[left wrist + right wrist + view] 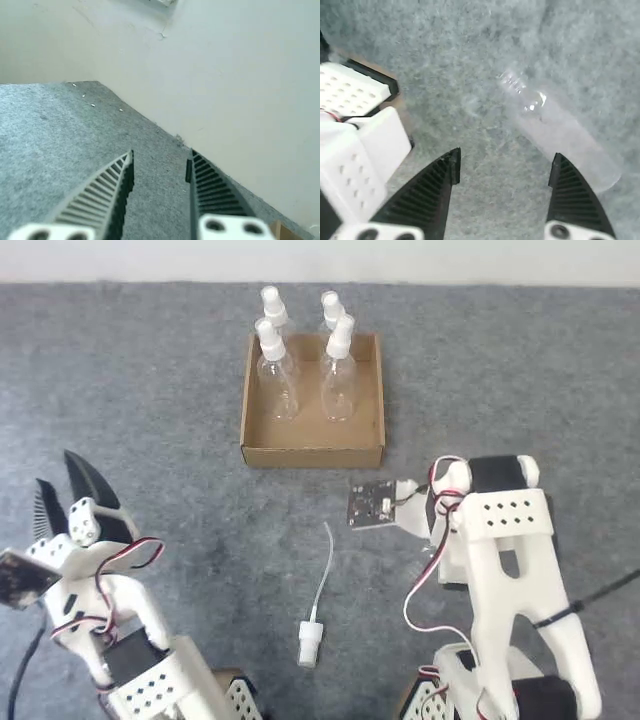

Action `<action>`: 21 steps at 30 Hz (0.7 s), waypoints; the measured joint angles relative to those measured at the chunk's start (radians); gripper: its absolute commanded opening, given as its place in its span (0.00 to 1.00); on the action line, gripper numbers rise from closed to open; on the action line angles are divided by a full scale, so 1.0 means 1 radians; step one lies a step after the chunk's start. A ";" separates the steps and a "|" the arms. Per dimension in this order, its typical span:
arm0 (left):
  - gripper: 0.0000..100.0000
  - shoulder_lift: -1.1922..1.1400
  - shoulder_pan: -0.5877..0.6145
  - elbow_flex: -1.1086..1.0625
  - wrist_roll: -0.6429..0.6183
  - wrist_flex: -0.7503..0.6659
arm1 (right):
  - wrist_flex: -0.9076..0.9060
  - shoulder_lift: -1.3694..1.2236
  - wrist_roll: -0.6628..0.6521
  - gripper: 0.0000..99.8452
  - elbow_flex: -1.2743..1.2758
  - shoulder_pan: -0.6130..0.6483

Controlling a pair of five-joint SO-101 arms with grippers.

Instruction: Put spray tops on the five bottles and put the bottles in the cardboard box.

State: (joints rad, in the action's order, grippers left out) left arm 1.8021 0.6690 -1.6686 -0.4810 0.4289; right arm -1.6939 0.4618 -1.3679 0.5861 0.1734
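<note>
Grey counter [150,370], four topped bottles [278,375] standing in the cardboard box [312,452]. The right end effector [506,153] is hanging partly open over the bare bottle [560,135], which is lying flat, slanting across its reach. The left end effector [161,155] is gaping, idle. The spray top [311,638] is lying between the arms.

My grey, carpet-like tabletop [150,390] carries the cardboard box [312,454], a loose spray top [309,642] lying nearer me, and a clear bottle [560,132] on its side.
</note>
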 measured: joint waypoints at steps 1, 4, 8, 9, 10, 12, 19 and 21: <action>0.16 0.000 0.000 0.000 0.000 -0.005 | 0.015 0.000 -0.017 0.25 0.015 0.000; 0.16 0.000 0.000 0.000 0.002 -0.008 | 0.060 0.000 -0.078 0.25 0.060 -0.002; 0.16 0.000 0.000 0.000 0.002 -0.009 | 0.127 0.002 -0.126 0.25 0.107 -0.002; 0.16 0.000 0.000 0.000 0.002 -0.009 | 0.146 0.002 -0.129 0.25 0.120 -0.002; 0.16 0.000 0.000 0.000 0.002 -0.009 | 0.166 0.002 -0.132 0.25 0.127 -0.002; 0.16 0.000 0.000 0.000 0.003 -0.009 | 0.207 0.002 -0.133 0.25 0.144 0.000; 0.16 0.000 0.000 0.000 0.003 -0.009 | 0.319 0.002 -0.143 0.29 0.206 0.000; 0.16 0.000 0.000 0.000 0.003 -0.009 | 0.328 0.002 -0.161 0.34 0.219 0.000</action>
State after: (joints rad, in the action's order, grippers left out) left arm 1.8021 0.6690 -1.6686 -0.4780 0.4196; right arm -1.3656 0.4634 -1.5290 0.8055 0.1734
